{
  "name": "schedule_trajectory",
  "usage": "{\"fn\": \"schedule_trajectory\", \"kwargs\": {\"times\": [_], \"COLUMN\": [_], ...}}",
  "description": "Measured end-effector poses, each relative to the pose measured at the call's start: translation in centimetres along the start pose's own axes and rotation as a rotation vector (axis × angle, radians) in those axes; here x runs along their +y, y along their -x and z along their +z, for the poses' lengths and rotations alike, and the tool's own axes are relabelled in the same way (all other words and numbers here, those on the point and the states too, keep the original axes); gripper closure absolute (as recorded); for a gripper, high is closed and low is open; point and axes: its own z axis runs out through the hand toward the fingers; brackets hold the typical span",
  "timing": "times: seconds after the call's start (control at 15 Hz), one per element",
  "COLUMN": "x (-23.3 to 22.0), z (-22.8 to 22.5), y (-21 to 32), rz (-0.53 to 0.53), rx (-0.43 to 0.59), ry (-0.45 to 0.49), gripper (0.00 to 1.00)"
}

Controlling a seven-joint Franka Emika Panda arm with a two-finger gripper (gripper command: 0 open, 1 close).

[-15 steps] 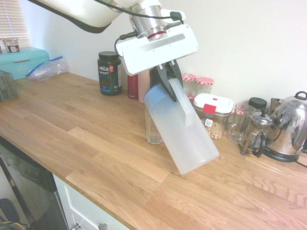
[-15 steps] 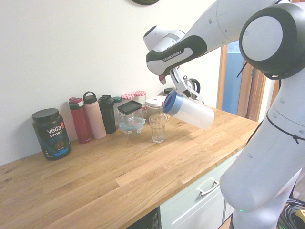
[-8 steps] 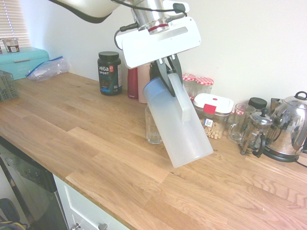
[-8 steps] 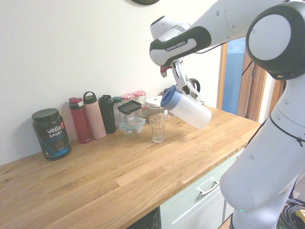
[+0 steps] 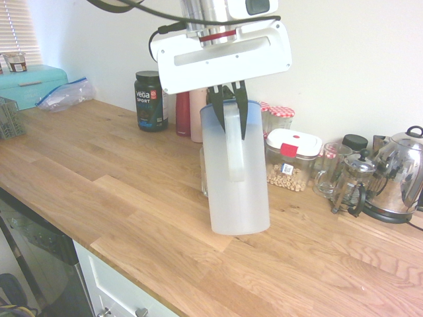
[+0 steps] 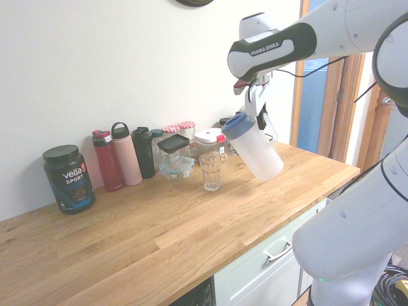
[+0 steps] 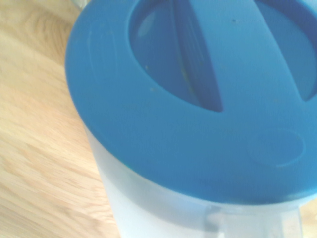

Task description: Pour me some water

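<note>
A frosted plastic pitcher (image 5: 234, 178) with a blue lid (image 7: 188, 99) hangs just above the wooden counter (image 5: 99, 191), close to upright. My gripper (image 5: 228, 105) is shut on the top of its handle. From the other side the pitcher (image 6: 258, 150) leans slightly, hanging under the gripper (image 6: 255, 111), to the right of a clear drinking glass (image 6: 211, 171) and apart from it. In the first exterior view the glass (image 5: 203, 175) is only a sliver behind the pitcher. No water shows in the pitcher or the glass.
Along the wall stand a Vega tub (image 5: 151, 100), several bottles (image 6: 121, 156), jars, a black-lidded glass box (image 6: 173, 156), a red-clasped container (image 5: 293, 158), a French press (image 5: 353, 185) and a kettle (image 5: 403, 178). A teal box (image 5: 30, 82) sits far left.
The pitcher has swung from a steep tilt over the glass back to near upright, and the gripper has carried it away from the glass.
</note>
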Motion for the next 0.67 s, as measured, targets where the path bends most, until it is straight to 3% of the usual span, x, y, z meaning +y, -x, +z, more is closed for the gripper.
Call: {"fn": "schedule_trajectory", "kwargs": {"times": [0.27, 0.67], "x": [-0.3, -6.5], "z": [-0.1, -4.4], "y": [6.1, 15.3], "rz": [0.198, 0.402], "rx": [0.021, 0.173], "ry": [-0.056, -0.147], "gripper": [1.0, 1.0]}}
